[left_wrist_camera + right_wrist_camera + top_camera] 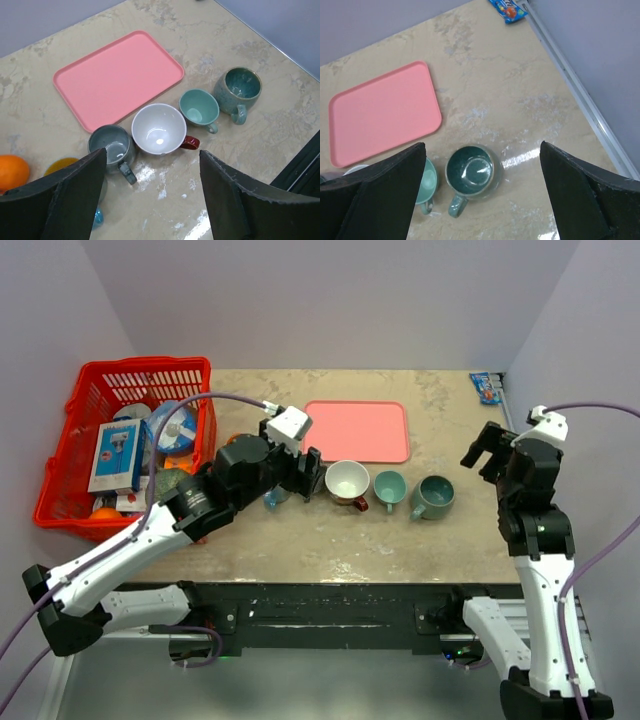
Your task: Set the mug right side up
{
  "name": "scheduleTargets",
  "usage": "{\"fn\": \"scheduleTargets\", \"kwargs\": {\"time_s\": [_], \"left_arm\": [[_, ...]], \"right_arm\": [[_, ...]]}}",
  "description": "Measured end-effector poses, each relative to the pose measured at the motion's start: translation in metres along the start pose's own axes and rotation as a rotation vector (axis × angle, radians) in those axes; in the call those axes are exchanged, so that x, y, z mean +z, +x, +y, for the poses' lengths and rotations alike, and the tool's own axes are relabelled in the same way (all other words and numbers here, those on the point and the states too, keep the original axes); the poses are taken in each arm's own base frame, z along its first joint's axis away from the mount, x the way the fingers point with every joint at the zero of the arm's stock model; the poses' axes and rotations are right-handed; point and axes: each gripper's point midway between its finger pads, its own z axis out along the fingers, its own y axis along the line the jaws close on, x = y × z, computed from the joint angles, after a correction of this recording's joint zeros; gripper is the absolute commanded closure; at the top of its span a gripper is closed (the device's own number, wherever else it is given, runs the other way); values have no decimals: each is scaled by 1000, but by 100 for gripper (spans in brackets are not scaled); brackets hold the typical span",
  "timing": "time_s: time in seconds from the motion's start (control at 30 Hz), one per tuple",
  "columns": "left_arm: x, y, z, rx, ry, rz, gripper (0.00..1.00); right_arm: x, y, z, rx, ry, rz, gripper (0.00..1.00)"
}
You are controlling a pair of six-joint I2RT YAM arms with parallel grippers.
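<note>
The grey mug (111,145) stands upright on the table (400,540), its mouth facing up, and its inside shows in the left wrist view. It is the second from the left of five mugs in a row, near the front edge of the pink tray (117,77). Its handle points toward the camera in that view. In the top view the left arm hides most of this mug.

Just beside it on its right stands a white mug (159,129) with a red handle, also mouth up. I cannot tell if the two mugs touch. Next in the row comes a small light green mug (199,106), then a dark green mug (238,87), both upright too.

The left gripper (151,165) hangs above the grey and white mugs with its fingers (75,195) spread wide, and it holds nothing. The right gripper (482,150) is to the right of the dark green mug, also spread wide and holding nothing.

An orange (12,171) lies on the table to the left of the grey mug. A red basket (95,390) with boxes and other small things sits at the left side of the table. A blue snack packet (487,387) lies at the far right corner, well apart from the mugs.
</note>
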Motion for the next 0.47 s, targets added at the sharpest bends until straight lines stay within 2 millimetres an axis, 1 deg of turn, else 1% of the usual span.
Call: {"fn": "scheduleTargets", "kwargs": {"time_s": [0.13, 0.2, 0.23, 0.3, 0.37, 0.43, 0.47], "left_arm": [[-20, 8, 9, -63, -36, -12, 20], [-30, 12, 15, -90, -59, -15, 20], [-34, 13, 18, -101, -71, -16, 20], [-42, 12, 23, -117, -91, -23, 25], [-45, 11, 26, -129, -105, -32, 27], [-46, 12, 28, -131, -117, -26, 26], [-46, 14, 29, -129, -124, -20, 24]], "right_arm": [[-15, 9, -14, 47, 58, 21, 1], [-22, 9, -21, 64, 83, 13, 1], [-26, 8, -24, 72, 96, 4, 1], [-32, 5, -30, 81, 119, -9, 1], [-34, -1, -32, 86, 131, -22, 1], [-34, -5, -33, 88, 143, -31, 1], [-35, -7, -34, 90, 147, -37, 1]]}}
